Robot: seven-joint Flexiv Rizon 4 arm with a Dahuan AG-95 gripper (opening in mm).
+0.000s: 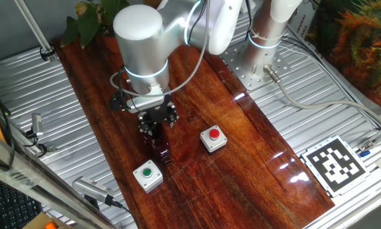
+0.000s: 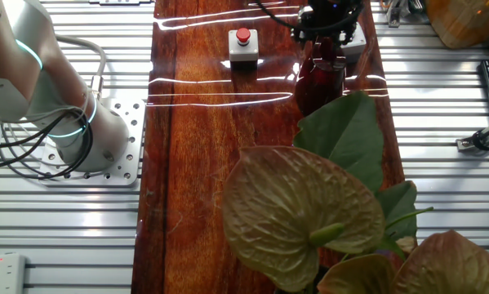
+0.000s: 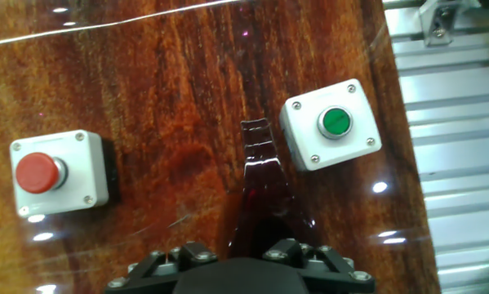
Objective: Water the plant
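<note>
The plant (image 2: pixel 301 212) fills the near foreground of the other fixed view with broad green and yellowish leaves; its pot is out of view. In one fixed view its leaves (image 1: pixel 82 19) and part of its pot show, at the table's far left end. A dark red translucent vessel (image 1: pixel 162 151) stands on the wooden table (image 1: pixel 241 146) between two button boxes. It also shows in the other fixed view (image 2: pixel 321 77) and in the hand view (image 3: pixel 256 188). My gripper (image 1: pixel 157 130) sits right on top of the vessel, shut on its upper part (image 3: pixel 248 245).
A red button box (image 1: pixel 213 138) and a green button box (image 1: pixel 147 175) flank the vessel. A black-and-white marker tile (image 1: pixel 333 164) lies at the right. A printed orange-green picture lies at the back right. The arm's base (image 2: pixel 64 122) stands on ribbed metal.
</note>
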